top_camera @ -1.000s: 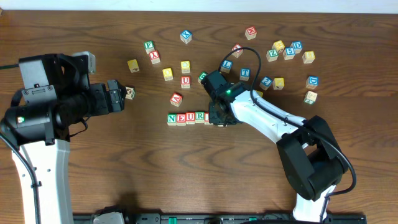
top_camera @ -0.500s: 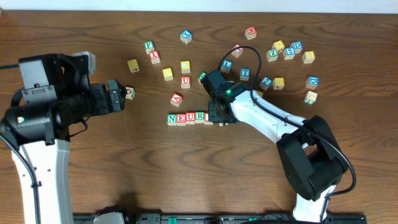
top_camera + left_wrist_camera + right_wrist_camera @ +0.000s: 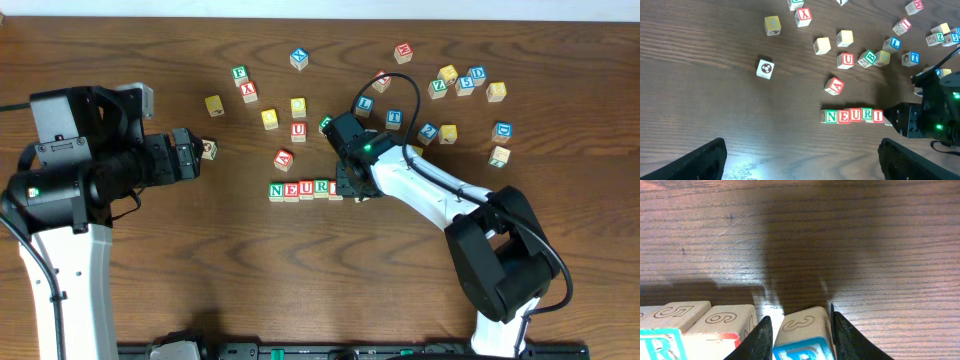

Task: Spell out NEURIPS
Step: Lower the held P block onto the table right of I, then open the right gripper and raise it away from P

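Across the surface (image 3: 200,280), the NEURI row (image 3: 300,189) is laid out. At its I end a blue-faced cube (image 3: 805,347) sits loose between the right fingers (image 3: 760,342), one finger wedged against the row. The left fingers (image 3: 700,160) are held open, well apart.

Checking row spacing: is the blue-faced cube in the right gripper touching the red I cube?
Apart. Right wrist view: a finger of the right gripper sits between the blue-faced cube and the red I cube.
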Available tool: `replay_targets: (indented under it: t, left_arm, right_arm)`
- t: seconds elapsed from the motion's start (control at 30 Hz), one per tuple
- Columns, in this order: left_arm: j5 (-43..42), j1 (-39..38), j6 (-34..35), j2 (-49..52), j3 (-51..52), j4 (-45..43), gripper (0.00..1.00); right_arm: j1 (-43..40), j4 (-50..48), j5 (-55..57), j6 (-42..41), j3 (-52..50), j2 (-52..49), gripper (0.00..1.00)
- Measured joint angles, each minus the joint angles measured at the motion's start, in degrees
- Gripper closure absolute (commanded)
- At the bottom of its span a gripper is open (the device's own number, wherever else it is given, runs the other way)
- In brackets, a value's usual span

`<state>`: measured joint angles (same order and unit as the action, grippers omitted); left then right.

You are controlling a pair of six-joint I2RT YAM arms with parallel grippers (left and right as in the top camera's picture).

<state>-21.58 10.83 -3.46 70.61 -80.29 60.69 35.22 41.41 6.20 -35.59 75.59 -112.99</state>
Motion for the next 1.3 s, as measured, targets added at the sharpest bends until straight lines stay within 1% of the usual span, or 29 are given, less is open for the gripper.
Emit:
replay_targets:
  t: [0.1, 0.67, 0.93, 1.03, 1.13, 1.2, 1.23, 1.3]
  left_arm:
    - [0.0, 0.0, 0.0, 0.0, 0.0, 0.0, 0.05]
    - [0.0, 0.0, 0.0, 0.0, 0.0, 0.0, 0.05]
    - [0.0, 0.0, 0.0, 0.0, 0.0, 0.0, 0.05]
    - [0.0, 0.0, 0.0, 0.0, 0.0, 0.0, 0.05]
    - [0.0, 0.0, 0.0, 0.0, 0.0, 0.0, 0.05]
    - [0.0, 0.0, 0.0, 0.0, 0.0, 0.0, 0.05]
    - [0.0, 0.0, 0.0, 0.0, 0.0, 0.0, 0.05]
    - [0.0, 0.0, 0.0, 0.0, 0.0, 0.0, 0.05]
  right_arm:
    - [0.0, 0.0, 0.3, 0.0, 0.0, 0.0, 0.64]
    - [0.0, -0.9, 1.4, 0.1, 0.2, 0.0, 0.62]
    - [0.0, -0.9, 1.7, 2.0, 4.3, 0.0, 0.60]
    - [0.0, 0.9, 3.7, 2.4, 6.8, 0.0, 0.59]
    - [0.0, 4.8, 6.8, 2.8, 10.0, 0.0, 0.59]
    - [-0.1, 8.5, 9.7, 3.0, 13.1, 0.0, 0.57]
    - [-0.1, 10.3, 11.0, 3.0, 14.6, 0.0, 0.54]
    - [-0.2, 12.3, 12.9, 3.1, 16.7, 0.0, 0.54]
